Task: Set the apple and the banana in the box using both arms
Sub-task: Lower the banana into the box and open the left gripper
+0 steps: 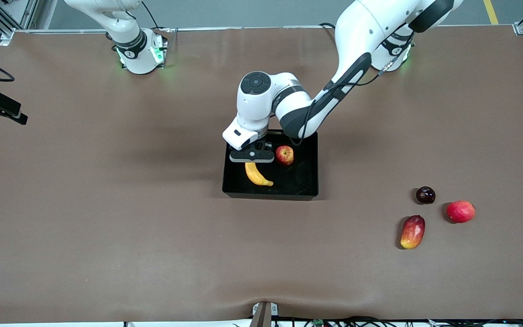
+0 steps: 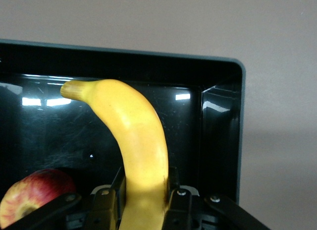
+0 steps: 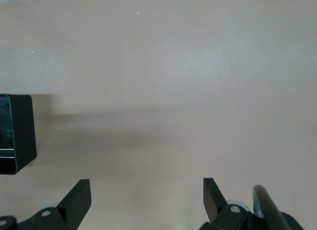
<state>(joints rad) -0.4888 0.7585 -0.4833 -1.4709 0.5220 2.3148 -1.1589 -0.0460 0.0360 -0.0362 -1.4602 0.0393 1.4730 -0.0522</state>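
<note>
My left claw [image 1: 252, 157] is above the box [image 1: 309, 184], clamped on one end of the banana [image 1: 258, 174]. In the left wrist view the fingers [image 2: 179, 202] press both sides of the banana [image 2: 133, 141], and its free, darker tip points toward a corner of the box [image 2: 225, 91]. From the front the banana shows against the box, in the half toward the right arm's end of the counter [image 1: 107, 204], curving toward the wall nearest the front camera. Whether it already rests on the box floor I cannot tell. The apple [image 1: 284, 155] sits in the box, just beside my left claw, toward the left arm's end and farther from the front camera than the banana's free tip; in the left wrist view the apple [image 2: 34, 196] shows next to the fingers, apart from the banana. The box stands near the middle of the counter. My right claw [image 3: 147, 195] waits with its fingers [image 3: 79, 200] spread wide apart and nothing between them, over bare counter [image 3: 173, 66], with a corner of the box [image 3: 20, 136] at the edge of the right wrist view. Well apart from the box, near the counter's edge at the left arm's end, lie a mango [image 1: 412, 231], a plain red fruit [image 1: 461, 211] and a small dark fruit [image 1: 425, 195].
</note>
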